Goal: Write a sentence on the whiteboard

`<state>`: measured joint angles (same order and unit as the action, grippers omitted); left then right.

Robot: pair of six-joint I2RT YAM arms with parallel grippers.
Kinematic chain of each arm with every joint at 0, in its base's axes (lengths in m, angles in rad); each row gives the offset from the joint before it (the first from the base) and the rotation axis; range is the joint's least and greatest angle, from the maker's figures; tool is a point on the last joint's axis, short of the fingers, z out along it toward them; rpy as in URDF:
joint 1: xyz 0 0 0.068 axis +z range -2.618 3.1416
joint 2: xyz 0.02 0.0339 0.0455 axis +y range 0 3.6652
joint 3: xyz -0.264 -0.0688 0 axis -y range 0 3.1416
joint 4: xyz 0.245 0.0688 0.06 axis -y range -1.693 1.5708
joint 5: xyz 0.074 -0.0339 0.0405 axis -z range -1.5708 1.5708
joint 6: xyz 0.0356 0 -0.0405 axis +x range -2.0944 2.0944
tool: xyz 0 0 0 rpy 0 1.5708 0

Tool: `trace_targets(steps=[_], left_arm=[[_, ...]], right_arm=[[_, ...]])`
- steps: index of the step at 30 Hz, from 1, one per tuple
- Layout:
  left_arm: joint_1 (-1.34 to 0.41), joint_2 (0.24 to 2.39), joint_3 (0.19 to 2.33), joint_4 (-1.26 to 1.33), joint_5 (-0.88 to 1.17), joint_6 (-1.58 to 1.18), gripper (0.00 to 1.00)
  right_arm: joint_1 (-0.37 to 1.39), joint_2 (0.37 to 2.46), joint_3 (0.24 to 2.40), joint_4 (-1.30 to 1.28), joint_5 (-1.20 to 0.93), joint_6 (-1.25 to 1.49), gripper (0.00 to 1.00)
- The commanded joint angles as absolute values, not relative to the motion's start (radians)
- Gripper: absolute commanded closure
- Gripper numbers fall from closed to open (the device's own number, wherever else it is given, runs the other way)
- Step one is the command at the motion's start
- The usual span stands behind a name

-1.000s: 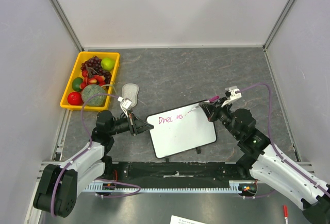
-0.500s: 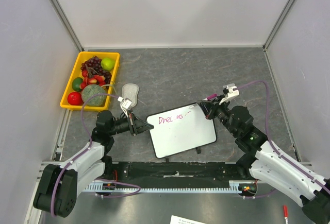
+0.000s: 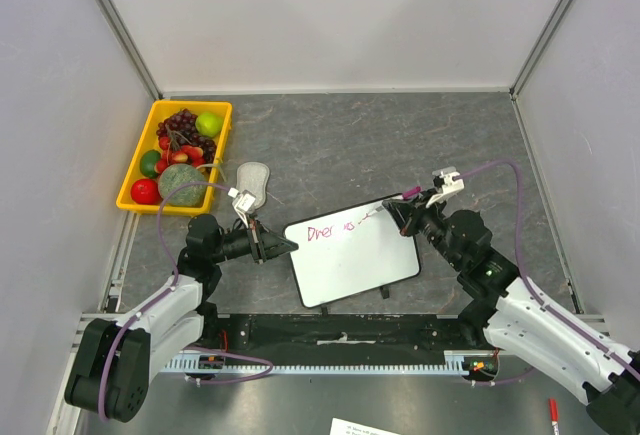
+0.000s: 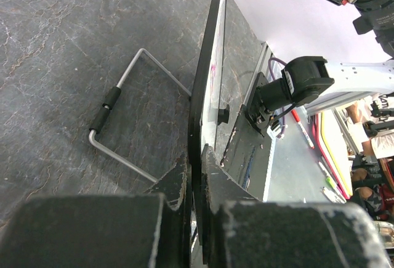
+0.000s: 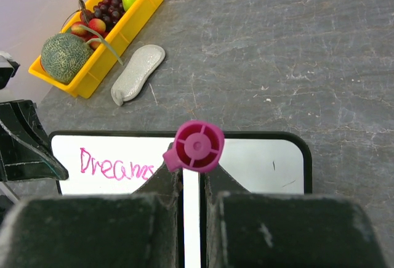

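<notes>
The whiteboard (image 3: 355, 260) stands tilted on the dark table between the arms. My left gripper (image 3: 288, 246) is shut on its left edge; the left wrist view has the black frame (image 4: 205, 77) pinched between the jaws (image 4: 196, 160). The sentence (image 3: 329, 230) is a single magenta word, "Dreams" (image 5: 116, 164), at the board's top left. My right gripper (image 3: 398, 215) is shut on a magenta marker (image 5: 196, 146), held over the board's upper right part (image 5: 265, 166). The marker's tip is hidden behind its end cap.
A yellow tray (image 3: 135, 170) of fruit sits at the back left. A grey oval eraser pad (image 3: 252, 180) lies just beside it. The board's wire stand (image 4: 117, 95) rests on the table behind it. Grey walls close off three sides.
My right gripper has shifted slightly left and then back over the board's top right with the marker. The left gripper has kept its hold on the board's edge.
</notes>
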<state>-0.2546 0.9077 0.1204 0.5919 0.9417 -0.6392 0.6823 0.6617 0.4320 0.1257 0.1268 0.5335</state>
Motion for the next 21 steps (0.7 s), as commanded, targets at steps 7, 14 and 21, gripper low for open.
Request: trace_targets(steps=[7, 14, 21], left_arm=[[-0.256, 0.907, 0.118, 0.615, 0.934, -0.569, 0.98], [-0.256, 0.905, 0.118, 0.614, 0.934, -0.569, 0.98], [-0.256, 0.907, 0.118, 0.614, 0.934, -0.569, 0.98]], right_arm=[[0.680, 0.627, 0.385, 0.106, 0.103, 0.546, 1.00], [0.678, 0.604, 0.373, 0.077, 0.095, 0.543, 1.00], [0.680, 0.595, 0.373, 0.060, 0.100, 0.538, 1.00]])
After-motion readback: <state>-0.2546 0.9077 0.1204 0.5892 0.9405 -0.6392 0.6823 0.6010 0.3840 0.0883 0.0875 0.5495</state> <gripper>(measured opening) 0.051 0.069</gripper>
